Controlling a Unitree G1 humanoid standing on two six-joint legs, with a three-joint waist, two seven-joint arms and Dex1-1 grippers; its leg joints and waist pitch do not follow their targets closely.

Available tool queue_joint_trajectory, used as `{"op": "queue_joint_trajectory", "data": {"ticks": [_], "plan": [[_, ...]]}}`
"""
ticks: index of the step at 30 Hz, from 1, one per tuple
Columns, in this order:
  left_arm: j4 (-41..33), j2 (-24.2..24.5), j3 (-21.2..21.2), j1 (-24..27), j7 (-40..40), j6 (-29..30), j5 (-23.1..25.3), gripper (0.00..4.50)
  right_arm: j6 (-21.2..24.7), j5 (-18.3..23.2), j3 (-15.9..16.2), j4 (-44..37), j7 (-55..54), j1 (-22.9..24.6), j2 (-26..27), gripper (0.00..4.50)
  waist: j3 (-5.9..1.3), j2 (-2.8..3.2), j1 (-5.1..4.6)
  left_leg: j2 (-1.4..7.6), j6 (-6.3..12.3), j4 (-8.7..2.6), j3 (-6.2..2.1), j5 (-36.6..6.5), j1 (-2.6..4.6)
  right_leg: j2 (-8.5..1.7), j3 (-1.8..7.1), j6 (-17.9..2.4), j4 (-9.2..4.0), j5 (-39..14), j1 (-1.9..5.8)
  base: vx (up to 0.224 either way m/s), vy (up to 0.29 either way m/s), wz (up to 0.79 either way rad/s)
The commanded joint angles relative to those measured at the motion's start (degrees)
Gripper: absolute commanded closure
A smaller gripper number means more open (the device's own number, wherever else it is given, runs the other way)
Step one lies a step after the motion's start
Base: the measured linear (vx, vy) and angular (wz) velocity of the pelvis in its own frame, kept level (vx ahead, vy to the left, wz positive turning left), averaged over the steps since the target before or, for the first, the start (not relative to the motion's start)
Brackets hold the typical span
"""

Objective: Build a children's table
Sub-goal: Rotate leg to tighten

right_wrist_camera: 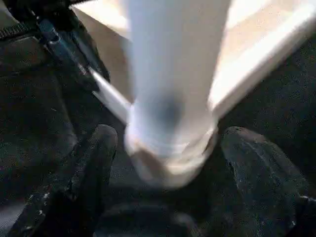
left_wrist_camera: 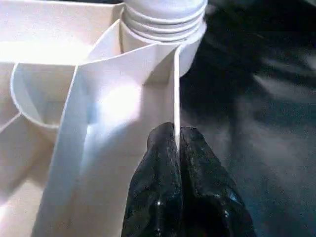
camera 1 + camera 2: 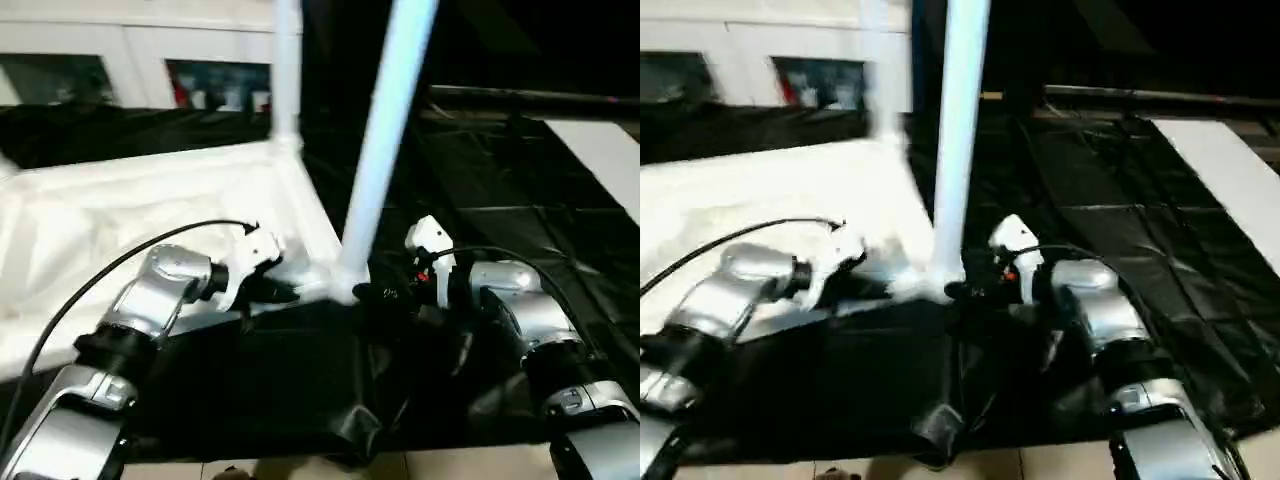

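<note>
The children's table lies upside down on a black sheet, its white ribbed tabletop (image 3: 120, 230) at left. One white leg (image 3: 385, 130) stands in the near corner socket and leans slightly. A second leg (image 3: 287, 70) stands upright at the far corner. My left gripper (image 2: 177, 136) is shut on the thin rim wall (image 2: 176, 89) of the tabletop, just beside the near leg's threaded base (image 2: 165, 19). At the foot of the near leg (image 1: 173, 74), my right gripper (image 1: 165, 140) is open, with one finger (image 1: 98, 148) on each side and a gap to the leg.
A white cabinet with glass doors (image 3: 130, 60) stands behind the tabletop. The black sheet (image 3: 300, 380) covers the floor around it, bunched up near the front edge. A white board (image 3: 600, 150) lies at the far right, with a dark bar (image 3: 520, 100) behind it.
</note>
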Motion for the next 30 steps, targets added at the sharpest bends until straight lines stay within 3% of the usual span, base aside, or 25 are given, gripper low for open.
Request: {"op": "queue_joint_trajectory", "data": {"ticks": [1,5,10,11,14,20,25,28,29,30], "plan": [[-1.9,0.3,-2.2,1.3,-2.6,1.2,-0.3,4.5,-0.1,-0.7,1.0,-0.9,1.0,0.1,-0.6,0.83,-3.15,0.13,0.15,2.18,2.81,-3.18,0.07,-9.0,1.34,-3.9,1.64,-15.2,-3.31,-1.5,2.01,0.0,0.0,0.0],[-3.7,0.9,-2.4,2.2,-3.2,1.9,-0.9,4.5,0.4,-0.4,1.7,-2.1,3.8,0.7,-0.7,0.83,-3.26,0.26,0.39,2.0,2.05,-3.15,0.05,-8.4,1.15,-3.79,1.6,-14.5,-3.03,0.2,2.26,0.0,0.0,0.0],[-4.7,1.0,-2.8,2.5,-4.5,2.4,-1.0,4.5,1.4,-0.3,2.7,-3.7,5.5,1.9,-1.1,0.83,-3.42,0.18,0.46,1.87,2.79,-2.85,0.09,-6.1,1.07,-3.68,1.57,-14.8,-2.66,4.5,2.52,0.0,0.0,0.0],[-4.8,1.0,-2.7,2.5,-4.5,2.5,-0.9,4.5,1.4,-0.3,2.7,-3.6,5.5,2.0,-1.2,0.99,-3.42,0.15,0.46,1.83,2.88,-2.81,0.12,-6.0,1.08,-3.64,1.53,-15.0,-2.66,4.6,2.49,0.0,0.0,0.0],[-4.6,0.7,-2.7,2.2,-4.3,2.5,-0.9,4.5,1.2,0.1,1.9,-2.8,4.4,1.7,-0.7,1.2,-3.36,0.45,0.47,1.88,2.32,-2.88,0.06,-7.3,1.17,-3.75,1.55,-15.1,-2.81,2.9,2.42,0.0,0.0,0.0],[-5.0,0.8,-2.8,2.3,-4.4,3.0,-0.9,4.5,1.4,0.3,1.8,-2.6,4.2,1.9,0.4,1.75,-3.4,0.4,0.44,1.84,1.58,-2.91,-0.05,-8.0,1.12,-3.75,1.54,-14.9,-2.79,1.9,2.55,0.0,0.0,0.0],[-5.2,1.3,-3.1,3.0,-5.1,3.1,-0.7,4.5,1.7,0.2,2.0,-3.1,4.1,2.7,0.7,1.79,-3.5,0.43,0.29,1.77,1.89,-2.77,-0.02,-6.9,1.05,-3.63,1.49,-15.3,-2.57,4.2,2.67,0.0,0.0,0.0],[-4.8,0.6,-3.5,3.2,-4.4,4.1,-0.4,4.5,1.7,-1.3,1.9,-1.4,0.0,3.0,1.6,1.79,-3.41,-0.03,0.04,1.77,1.88,-2.84,0.03,-7.2,1.07,-3.66,1.51,-15.2,-2.7,3.1,2.63,0.0,0.0,0.0],[-4.7,0.3,-3.4,3.1,-4.0,4.3,-0.4,4.5,1.5,-1.8,1.8,-0.6,-1.5,2.9,1.9,1.8,-3.27,0.19,-0.03,1.78,1.6,-2.95,-0.01,-8.1,1.13,-3.77,1.54,-15.2,-2.88,1.2,2.49,0.0,0.0,0.0],[-3.8,-0.5,-3.2,2.8,-2.1,4.6,0.1,4.5,1.5,-2.7,0.8,1.8,-6.5,2.1,3.1,1.8,-3.22,0.02,-0.08,1.78,1.37,-3.0,-0.02,-8.8,1.19,-3.78,1.53,-15.0,-3.04,-0.1,2.45,0.0,0.0,0.0]]}}
